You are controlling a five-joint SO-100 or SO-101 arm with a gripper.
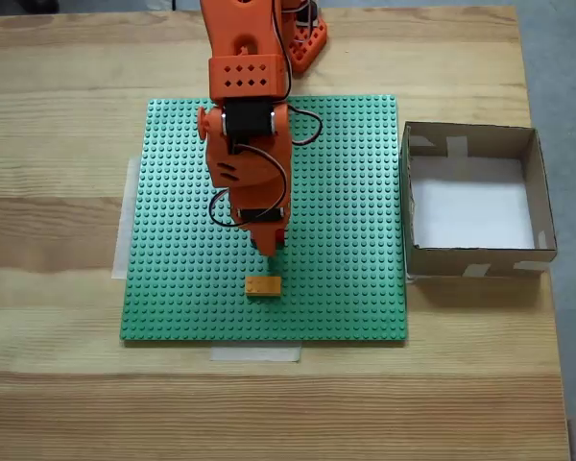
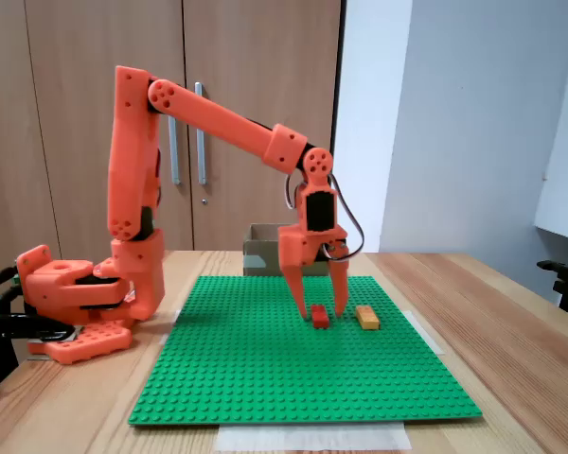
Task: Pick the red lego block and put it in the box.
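The red lego block lies on the green baseplate in the side fixed view. My orange gripper points straight down over it and is open, with one finger on each side of the block. In the top-down fixed view the gripper sits near the plate's middle, and the arm covers the red block. The box, brown cardboard with a white floor, stands just off the plate's right edge. In the side view the box peeks out behind the arm.
An orange-yellow brick lies on the baseplate just in front of the gripper; in the side view this brick is right of the red one. The arm's base stands on the wooden table.
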